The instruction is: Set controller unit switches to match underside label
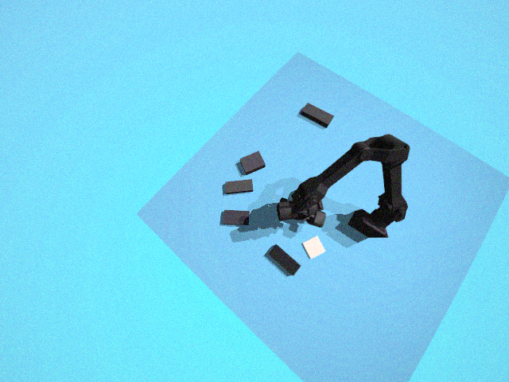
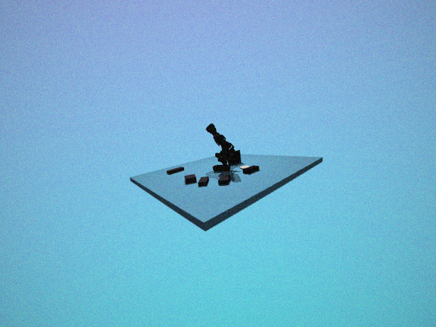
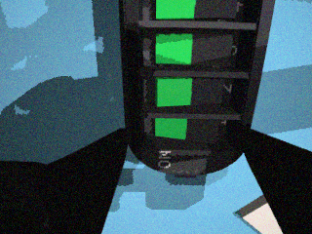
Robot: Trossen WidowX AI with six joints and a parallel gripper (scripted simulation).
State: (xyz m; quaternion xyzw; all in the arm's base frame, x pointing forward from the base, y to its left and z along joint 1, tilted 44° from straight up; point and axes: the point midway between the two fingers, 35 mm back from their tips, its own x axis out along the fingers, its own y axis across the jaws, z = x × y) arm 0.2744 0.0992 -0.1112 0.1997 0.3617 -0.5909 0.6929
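The dark grey controller unit [image 3: 210,93] [image 2: 221,169] is held above the bench, its switch side towards the wrist camera. My gripper [image 3: 183,135] [image 1: 301,214] is shut on the unit, a black finger on either side near its rounded end. Several rocker switches show, with green halves at left and dark halves at right; which ends are pressed is hard to tell. The "ON" mark [image 3: 165,159] is by the rounded end. The far end is cut off in the wrist view, and the underside label is hidden. In the top view the arm hides the unit.
Dark modules lie around: one [image 1: 282,260] [image 2: 251,169] beside a pale square [image 1: 313,247] [image 3: 265,219], three at the left [image 1: 236,217] [image 1: 238,186] [image 1: 252,162], and one [image 1: 316,115] [image 2: 175,170] farther off. Shadows fall below the gripper on the bench [image 1: 370,287].
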